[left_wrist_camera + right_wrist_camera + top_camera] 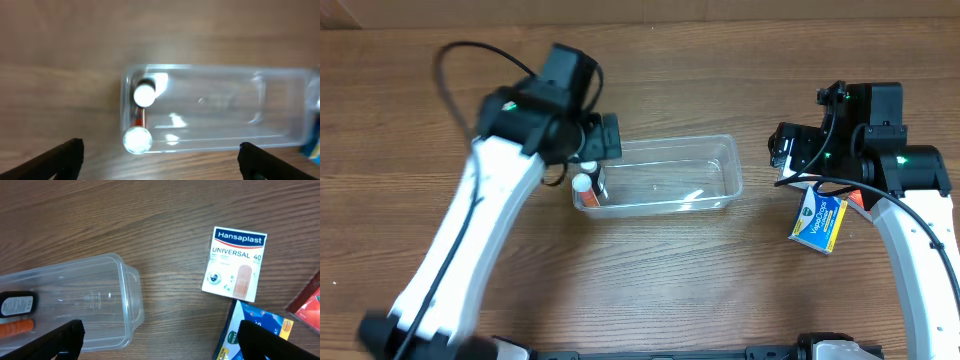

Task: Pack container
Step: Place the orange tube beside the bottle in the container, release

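Overhead view: wooden desk with the clear container at its centre, midway between the left and right edges. The left gripper hovers above the container's left end, jaws spread wide and empty. The right gripper, likewise spread and empty, hangs nearer the right edge. A blue box and a Hansaplast box lie there. Two white-capped bottles sit inside the container's left end.

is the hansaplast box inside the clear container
No, the Hansaplast box lies flat on the wooden table, apart from the container in the right wrist view.
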You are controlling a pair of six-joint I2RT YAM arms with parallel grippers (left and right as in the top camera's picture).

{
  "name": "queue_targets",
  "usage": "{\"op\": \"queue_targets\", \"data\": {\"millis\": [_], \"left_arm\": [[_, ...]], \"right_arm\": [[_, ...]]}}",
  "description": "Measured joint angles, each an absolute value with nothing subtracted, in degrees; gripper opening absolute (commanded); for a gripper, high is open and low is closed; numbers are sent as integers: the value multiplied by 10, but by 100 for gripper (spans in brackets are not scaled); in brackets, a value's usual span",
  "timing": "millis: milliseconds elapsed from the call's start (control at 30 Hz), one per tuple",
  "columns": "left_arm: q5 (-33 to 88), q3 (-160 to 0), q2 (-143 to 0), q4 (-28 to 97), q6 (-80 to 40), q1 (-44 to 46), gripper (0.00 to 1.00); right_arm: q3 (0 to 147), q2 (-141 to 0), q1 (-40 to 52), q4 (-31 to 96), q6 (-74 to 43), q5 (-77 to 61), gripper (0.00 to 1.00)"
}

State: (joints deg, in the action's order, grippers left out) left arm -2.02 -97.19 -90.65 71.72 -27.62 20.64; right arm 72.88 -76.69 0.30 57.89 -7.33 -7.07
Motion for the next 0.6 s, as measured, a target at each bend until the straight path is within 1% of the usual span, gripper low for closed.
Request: {"op": "queue_targets", "data": {"millis": [67, 133, 267, 300, 400, 467, 600], "left_arm": [[-27, -985, -858, 718, -270, 189, 100], [-30, -988, -821, 725, -268, 152, 100], [-35, -988, -783, 748, -268, 28, 100], [-36, -988, -781, 753, -268, 9, 100], [-18, -988, -785, 765, -266, -70, 100], [-16, -988, -790, 768, -265, -90, 100], [-9, -988, -806, 768, -263, -94, 100]], "right_arm": [[741, -768, -1, 601, -97, -50, 100], [772, -770, -15, 617, -113, -29, 100], [845, -775, -65, 616, -125, -8, 100], [851, -780, -73, 615, -124, -9, 100], [861, -841, -97, 618, -107, -11, 100], [861, -902, -97, 614, -94, -11, 100], [859, -1023, -97, 607, -81, -12, 100]]}}
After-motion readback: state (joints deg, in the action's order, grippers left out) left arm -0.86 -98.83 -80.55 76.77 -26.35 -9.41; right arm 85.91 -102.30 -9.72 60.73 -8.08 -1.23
